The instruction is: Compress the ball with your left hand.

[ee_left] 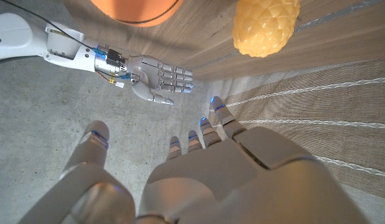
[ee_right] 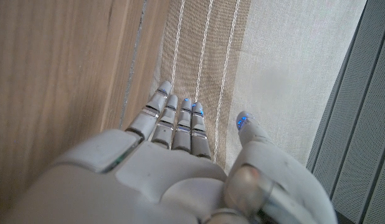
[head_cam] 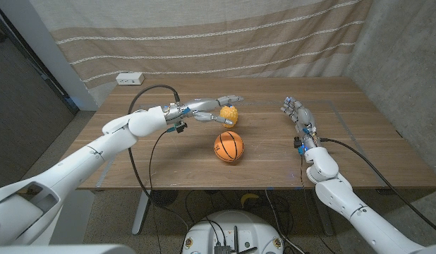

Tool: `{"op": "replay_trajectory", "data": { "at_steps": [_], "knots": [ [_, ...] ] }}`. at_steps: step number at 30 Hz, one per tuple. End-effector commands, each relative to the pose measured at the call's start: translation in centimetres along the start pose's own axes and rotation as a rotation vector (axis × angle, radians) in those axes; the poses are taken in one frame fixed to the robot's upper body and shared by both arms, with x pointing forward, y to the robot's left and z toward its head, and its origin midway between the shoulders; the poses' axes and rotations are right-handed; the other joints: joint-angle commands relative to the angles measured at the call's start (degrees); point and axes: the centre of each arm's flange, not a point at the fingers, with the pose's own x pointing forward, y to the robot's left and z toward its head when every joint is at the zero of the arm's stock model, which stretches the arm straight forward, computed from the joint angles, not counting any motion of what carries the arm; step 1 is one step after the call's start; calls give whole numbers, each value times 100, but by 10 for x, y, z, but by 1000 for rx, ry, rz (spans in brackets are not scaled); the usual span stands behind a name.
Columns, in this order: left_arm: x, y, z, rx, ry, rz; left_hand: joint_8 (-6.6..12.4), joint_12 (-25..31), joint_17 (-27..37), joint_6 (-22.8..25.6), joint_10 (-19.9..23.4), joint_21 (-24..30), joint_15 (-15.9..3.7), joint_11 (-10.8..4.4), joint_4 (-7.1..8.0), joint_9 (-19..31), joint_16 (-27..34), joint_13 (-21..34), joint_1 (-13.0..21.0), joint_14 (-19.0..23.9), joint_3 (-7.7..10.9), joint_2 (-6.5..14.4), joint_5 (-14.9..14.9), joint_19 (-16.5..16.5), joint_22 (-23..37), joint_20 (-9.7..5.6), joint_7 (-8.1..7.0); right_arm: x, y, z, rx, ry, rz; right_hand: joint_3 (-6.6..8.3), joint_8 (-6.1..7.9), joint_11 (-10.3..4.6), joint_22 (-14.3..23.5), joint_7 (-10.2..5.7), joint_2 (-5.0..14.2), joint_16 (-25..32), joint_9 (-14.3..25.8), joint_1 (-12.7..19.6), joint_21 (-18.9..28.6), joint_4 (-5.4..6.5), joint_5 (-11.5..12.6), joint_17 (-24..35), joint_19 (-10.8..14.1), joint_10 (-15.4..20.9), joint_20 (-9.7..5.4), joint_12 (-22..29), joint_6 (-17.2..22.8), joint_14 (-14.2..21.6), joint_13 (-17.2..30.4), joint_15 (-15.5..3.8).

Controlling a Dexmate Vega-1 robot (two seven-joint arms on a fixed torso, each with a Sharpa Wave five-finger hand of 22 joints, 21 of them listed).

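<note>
My left hand point(head_cam: 212, 108) hangs above the table point(head_cam: 168, 152) with its fingers point(ee_left: 220, 112) spread and holding nothing. The ball point(head_cam: 229, 146), a small orange basketball, sits on the table a little nearer me than those fingers and apart from them. I judge it light and springy, its pebbled skin grippy enough, but round and free to roll, so I would come down over its top and wrap the sides before squeezing. A yellow pinecone-shaped toy point(head_cam: 228, 113) lies just beside my left fingertips, between them and nothing I need; it could get knocked as I swing toward the ball. My right hand point(head_cam: 296, 111) stands well apart, fingers partly bent, together and empty.
</note>
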Motion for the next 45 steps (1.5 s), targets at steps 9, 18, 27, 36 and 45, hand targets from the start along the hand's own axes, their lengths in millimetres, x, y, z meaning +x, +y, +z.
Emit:
{"op": "replay_trajectory", "data": {
  "at_steps": [9, 18, 27, 36, 45],
  "knots": [
    [0, -11, 13, 98, 4, -86, 43, 44, 10, -91, -46, 3, 40, -27, 3, 25, 34, 8, 58, -49, -6, -91, 10, 100, 11, 125, -35, -26, 0, -3, 9, -5, -14, -7, -11, 23, 32, 8, 24, 32, 7, -17, -27, -36, 30, 11, 57, 46, 18, 8, 61, 34, 17, 22],
    [1, -18, 19, 130, 13, -141, 35, 50, 9, -182, -62, -14, 58, -33, -1, 27, 33, 9, 122, -75, -8, -119, 14, 127, 9, 163, -48, -32, -1, -1, 2, -12, -17, -7, -14, 20, 32, 6, 26, 32, 7, -26, -29, -44, 31, 8, 55, 55, 20, 11, 58, 33, 15, 22],
    [-1, -25, 22, 167, 39, -182, 52, 58, 9, -210, -68, -17, 59, -28, -5, 29, 43, 10, 186, -70, -12, -150, 16, 190, 7, 200, -56, -36, -1, -1, -2, -19, -11, -8, -15, 23, 31, 11, 27, 32, 7, -36, -29, -53, 33, 6, 58, 53, 23, 9, 59, 34, 14, 24],
    [-2, -29, 22, 197, 68, -209, 66, 65, 8, -239, -72, -26, 57, -46, -5, 31, 51, 11, 255, -62, -10, -165, 19, 238, 5, 200, -68, -39, -2, -3, 3, -17, -11, -8, -14, 35, 31, 16, 29, 32, 8, -46, -31, -62, 35, 3, 59, 60, 23, 10, 66, 32, 13, 25],
    [5, -34, 19, 206, 79, -261, 74, 71, 7, -276, -72, -41, 75, -46, -4, 32, 62, 12, 325, -39, -4, -168, 23, 266, 4, 202, -72, -41, -5, -4, 3, -14, -14, -10, -13, 44, 32, 22, 30, 39, 8, -60, -31, -69, 35, 1, 61, 76, 25, 15, 74, 50, 13, 33]
  ]
}}
